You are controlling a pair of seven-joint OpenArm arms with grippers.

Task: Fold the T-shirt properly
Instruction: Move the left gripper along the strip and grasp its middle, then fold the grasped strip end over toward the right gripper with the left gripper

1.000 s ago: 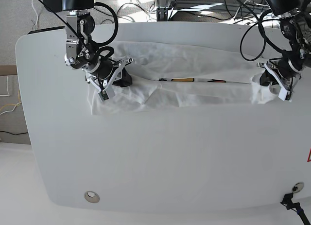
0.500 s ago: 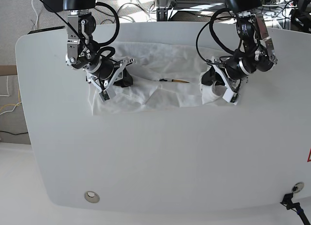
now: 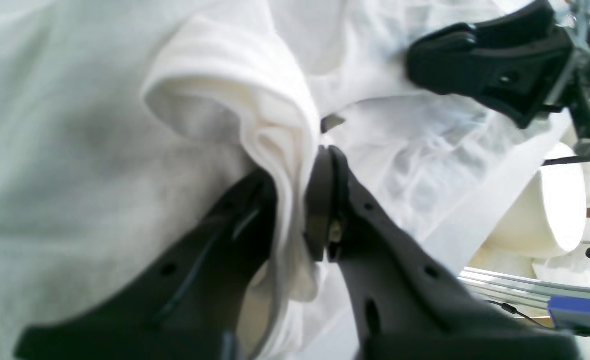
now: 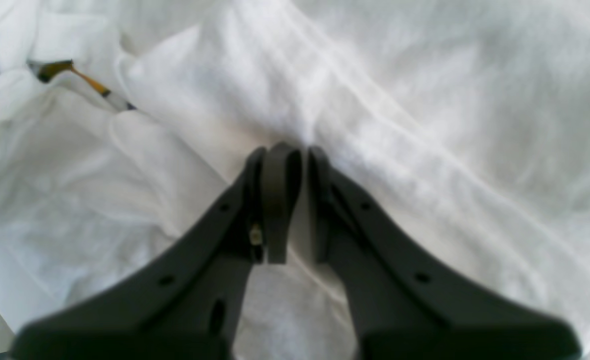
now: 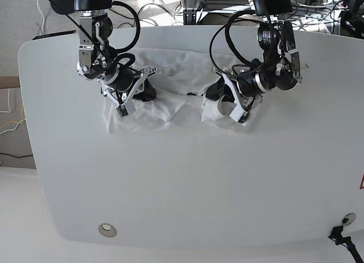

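Base view shows one T-shirt (image 5: 170,98), white, bunched into a wrinkled band across the far half of one white table (image 5: 187,189). Two arms work on it, each ending in one tool. At that view's left, the right tool (image 5: 138,90) sits low on the shirt's end; at the view's right, the left tool (image 5: 222,101) sits near the middle of the cloth, with a rolled lump of white fabric hanging from it. The two tools are fairly near each other, with a short stretch of crumpled shirt between them.

From the left wrist camera, the left tool (image 3: 300,200) has its jaws drawn narrow on a thick fold of the T-shirt (image 3: 100,150), the cloth bulging above the fingertips. The other arm's black tool shows at the upper right of that picture.

From the right wrist camera, the right tool (image 4: 295,175) has its jaws nearly together, tips pressed into the T-shirt (image 4: 400,100); a thin layer of cloth appears pinched between them. A sliver of yellow-orange print (image 4: 75,75) peeks from a crease at the upper left.

One round metal fitting (image 5: 107,229) is set in the table near its front left corner. Beyond the far edge lie grey floor and tangled black cables (image 5: 165,10).
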